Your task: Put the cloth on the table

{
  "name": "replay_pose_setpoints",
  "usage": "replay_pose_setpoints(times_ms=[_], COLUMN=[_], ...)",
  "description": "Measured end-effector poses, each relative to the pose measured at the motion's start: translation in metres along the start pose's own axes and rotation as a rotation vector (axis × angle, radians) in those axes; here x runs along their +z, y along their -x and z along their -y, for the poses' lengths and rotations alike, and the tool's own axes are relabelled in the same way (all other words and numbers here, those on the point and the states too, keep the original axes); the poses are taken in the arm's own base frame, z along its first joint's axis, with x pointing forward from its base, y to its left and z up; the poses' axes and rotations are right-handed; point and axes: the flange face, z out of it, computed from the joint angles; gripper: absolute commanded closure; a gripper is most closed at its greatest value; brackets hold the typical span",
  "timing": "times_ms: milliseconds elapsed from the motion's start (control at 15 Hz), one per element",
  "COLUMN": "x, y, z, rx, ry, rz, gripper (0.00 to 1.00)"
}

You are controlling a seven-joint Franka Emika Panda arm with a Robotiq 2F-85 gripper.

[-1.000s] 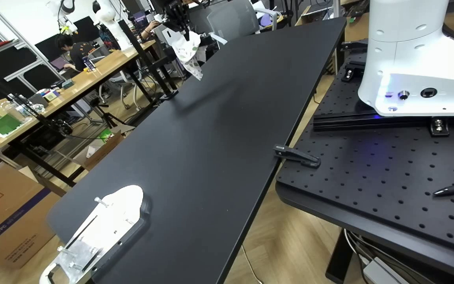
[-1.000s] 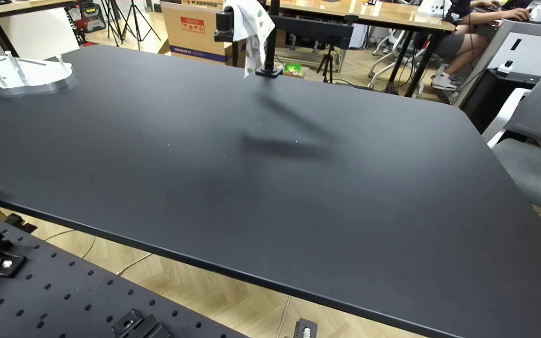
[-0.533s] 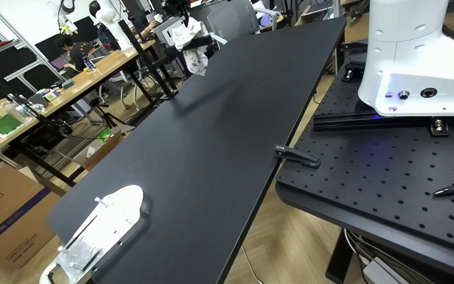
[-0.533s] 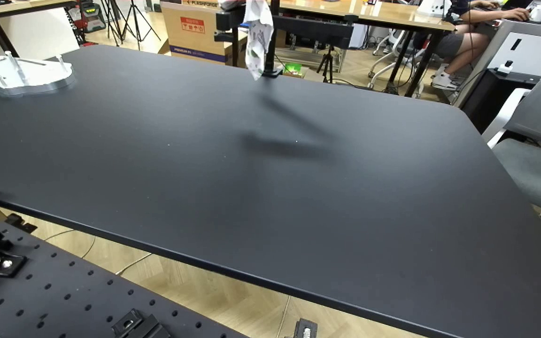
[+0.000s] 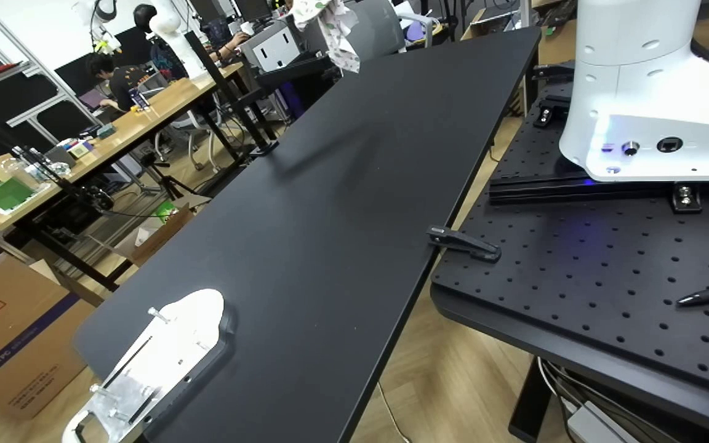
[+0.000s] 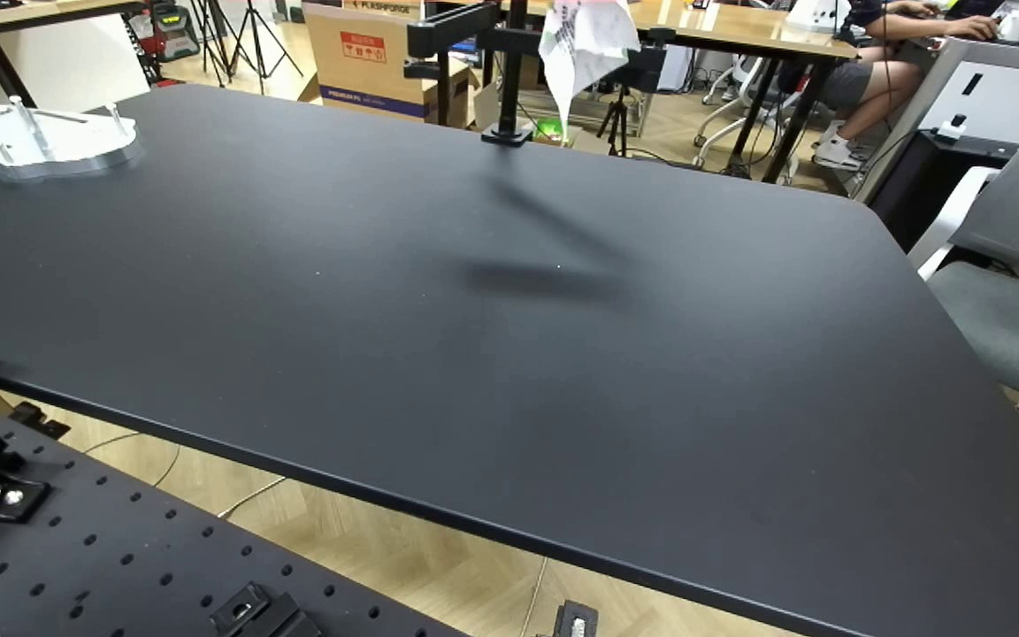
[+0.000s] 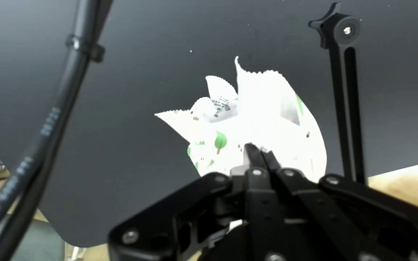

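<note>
The cloth is white with green leaf prints. In the wrist view the cloth [image 7: 259,108] hangs bunched from my gripper [image 7: 263,151], whose fingers are shut on it. In both exterior views the cloth [image 5: 337,32] hangs in the air, and it also shows at the top edge [image 6: 585,42]. My gripper is above the frame in both exterior views. The table [image 5: 330,246] is a long black top, and it also shows below the cloth in the wrist view [image 7: 129,145]. The cloth's lower tip is apart from the tabletop, near its far side.
A black post [image 6: 514,80] with a horizontal black arm [image 5: 296,71] stands at the table's far edge; a slotted bar with a knob shows in the wrist view [image 7: 343,79]. A silver metal plate with pegs [image 5: 170,351] lies at one table end. A grey chair [image 6: 1005,265] stands beside the table.
The cloth has moved to the right in both exterior views and higher up, away from the black post and arm. The gripper has left the top of an exterior view.
</note>
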Motion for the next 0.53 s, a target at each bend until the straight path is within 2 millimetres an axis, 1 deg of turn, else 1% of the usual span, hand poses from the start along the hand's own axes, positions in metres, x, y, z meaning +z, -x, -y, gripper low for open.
replay_pose_setpoints(times_ms=[200,333,533], x=[0.021,0.039,0.077], y=[0.007,0.009,0.010], z=[-0.024,-0.032,-0.037], rx=[0.103,0.167,0.228], ry=[-0.007,-0.007,0.007], rz=[0.005,-0.012,-0.014], gripper=[0.99,0.99,0.99])
